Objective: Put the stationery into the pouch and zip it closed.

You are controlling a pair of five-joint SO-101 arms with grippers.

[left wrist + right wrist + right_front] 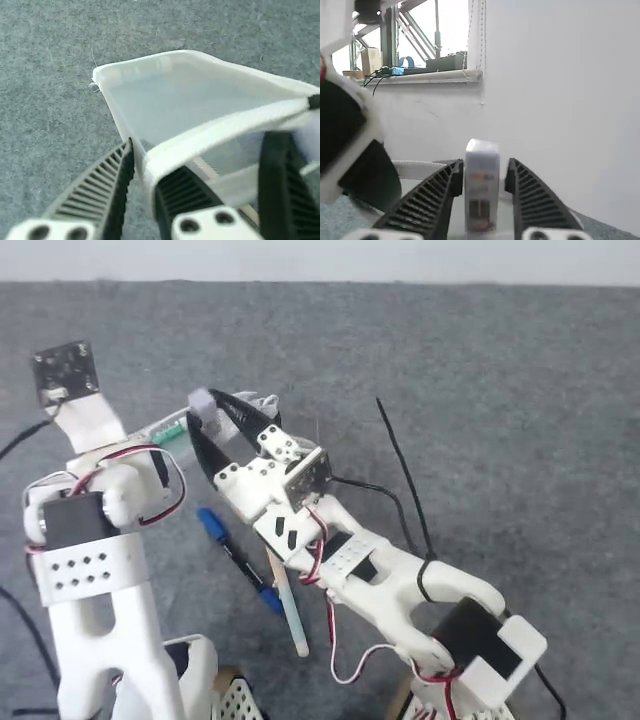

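The right gripper (482, 169) is opening around a small pale block (481, 200), which stands upright between its fingers at the open mouth of the pouch (190, 95). The left gripper (146, 161) is closed on the rim of the pouch, one finger outside and one inside, and the mouth stands wide. The translucent pouch sits left of the middle of the table (500, 370). Closer to the near edge, between the two arm bases, a blue pen (232, 558) and a pale pen (287, 602) lie touching. A black cable (400, 465) runs across the table beside the right arm.
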